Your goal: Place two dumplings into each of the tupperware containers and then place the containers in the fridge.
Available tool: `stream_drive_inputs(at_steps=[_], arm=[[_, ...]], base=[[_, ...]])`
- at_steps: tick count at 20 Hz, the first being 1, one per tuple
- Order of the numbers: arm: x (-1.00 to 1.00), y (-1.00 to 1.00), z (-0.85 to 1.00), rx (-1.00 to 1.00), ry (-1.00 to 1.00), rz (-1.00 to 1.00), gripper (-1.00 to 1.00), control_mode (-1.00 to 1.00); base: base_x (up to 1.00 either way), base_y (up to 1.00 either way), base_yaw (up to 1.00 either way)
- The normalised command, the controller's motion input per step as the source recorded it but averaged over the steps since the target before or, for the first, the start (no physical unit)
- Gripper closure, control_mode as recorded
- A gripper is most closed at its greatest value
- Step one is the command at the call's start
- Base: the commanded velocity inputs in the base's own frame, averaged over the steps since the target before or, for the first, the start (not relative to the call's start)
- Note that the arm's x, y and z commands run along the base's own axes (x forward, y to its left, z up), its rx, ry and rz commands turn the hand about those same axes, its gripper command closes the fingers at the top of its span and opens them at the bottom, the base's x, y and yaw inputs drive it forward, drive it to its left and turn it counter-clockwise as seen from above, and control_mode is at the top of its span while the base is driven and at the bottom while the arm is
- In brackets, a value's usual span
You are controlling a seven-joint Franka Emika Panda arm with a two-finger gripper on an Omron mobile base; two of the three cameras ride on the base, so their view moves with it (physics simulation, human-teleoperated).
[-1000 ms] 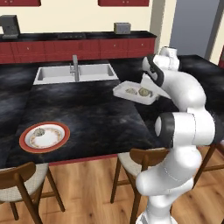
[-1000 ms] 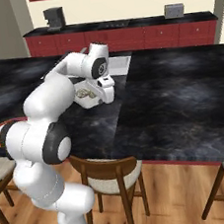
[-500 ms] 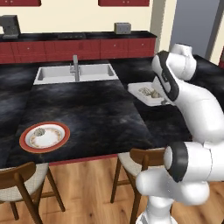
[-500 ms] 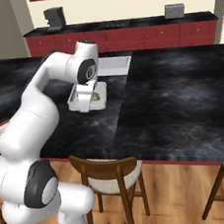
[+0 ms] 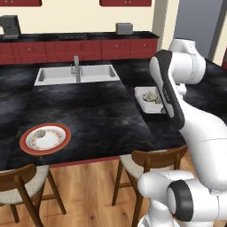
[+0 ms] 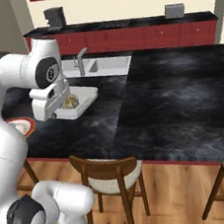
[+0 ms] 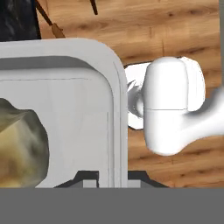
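A white tupperware container (image 5: 146,101) hangs just above the dark counter, right of the sink. It holds dumplings (image 5: 152,96), mottled beige-green lumps (image 6: 70,102). My gripper (image 6: 59,113) is shut on the container's rim (image 7: 117,131), which runs between the fingertips in the hand view, with one dumpling (image 7: 19,148) close by on the left. One more dumpling (image 5: 40,133) lies on the round red-rimmed plate (image 5: 62,141) near the counter's front left. The tall grey fridge (image 5: 197,22) stands at the back right.
A white sink (image 5: 55,75) with a faucet (image 5: 76,67) is set into the counter behind the plate. Wooden chairs (image 5: 148,162) stand along the front edge. A toaster (image 5: 124,28) and a coffee machine (image 5: 9,25) sit on the red back cabinets.
The arm has swung and lowered its elbow, carrying the container a little to the right and nearer to the counter's front edge. The plate and the base have stayed put.
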Motion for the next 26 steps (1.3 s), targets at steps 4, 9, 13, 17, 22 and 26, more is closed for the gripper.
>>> stream_drive_inputs(at_steps=[4,9,13,17,22,26], arm=[[-0.73,-0.06,-0.12,-0.06,-0.01,0.01,1.0,-1.0],[-0.56,-0.02,-0.03,-0.02,-0.14,0.21,1.0,-1.0],[-0.36,0.0,0.17,-0.01,-0.02,0.0,1.0,-1.0],[-0.23,-0.02,0.3,0.0,0.0,-0.03,1.0,-1.0],[-0.16,-0.01,0.07,0.0,0.0,-0.03,1.0,-1.0],[-0.02,0.0,0.0,0.0,0.0,0.0,1.0,1.0]], base=[[0.0,0.0,0.0],[0.0,0.0,0.0],[0.0,0.0,0.0],[0.0,0.0,0.0],[0.0,0.0,0.0],[-0.15,-0.01,0.0]])
